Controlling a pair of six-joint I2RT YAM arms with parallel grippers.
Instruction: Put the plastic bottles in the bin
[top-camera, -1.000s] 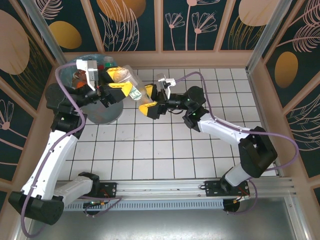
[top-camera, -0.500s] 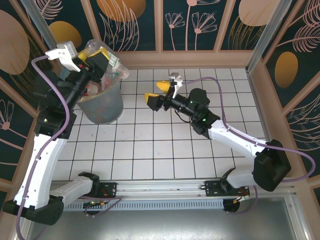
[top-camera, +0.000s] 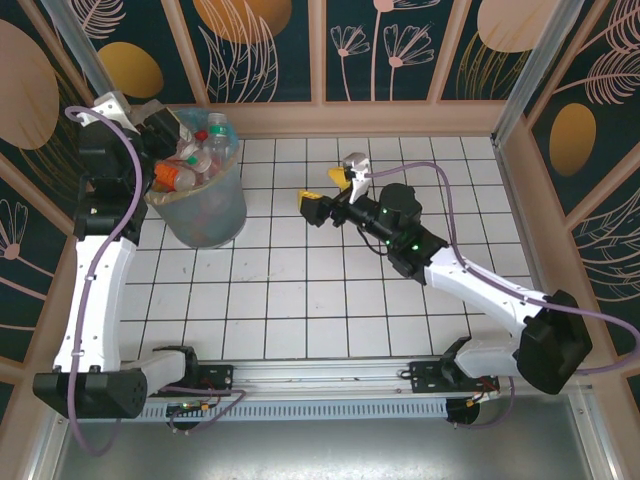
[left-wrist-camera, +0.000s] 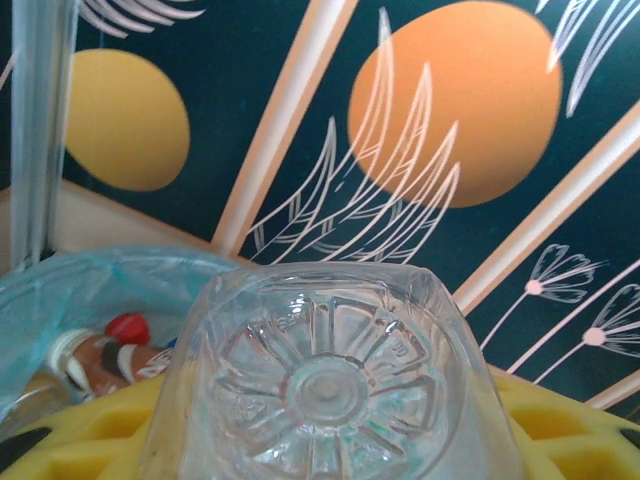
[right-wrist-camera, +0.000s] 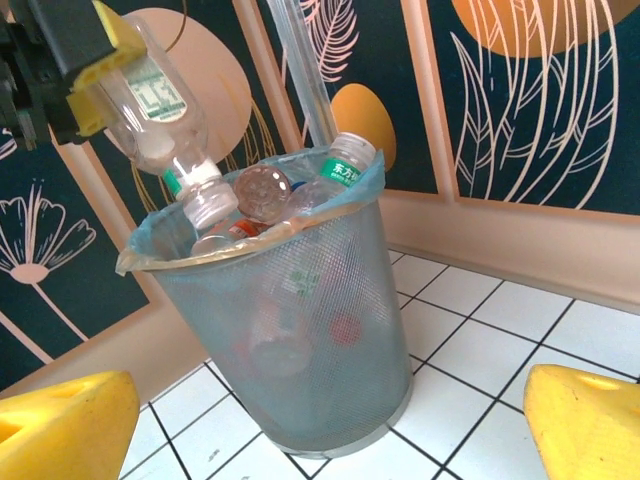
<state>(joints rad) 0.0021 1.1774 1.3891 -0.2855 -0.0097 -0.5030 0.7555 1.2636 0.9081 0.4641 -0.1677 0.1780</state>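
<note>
Swung to upper left, our left gripper (left-wrist-camera: 320, 445) pinches a bottle (right-wrist-camera: 150, 105) cap-down over the heaped bin (right-wrist-camera: 300, 340); right gripper (top-camera: 322, 187) gapes empty. Released, we fear it bounces out.

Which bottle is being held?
The white-capped bottle, gripped cap-down by the left fingers over the bin; the others lie inside it.

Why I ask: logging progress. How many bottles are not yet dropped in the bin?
1: a bottle held neck down in the left gripper's jaws over the bin. The arms may hide others.
</note>
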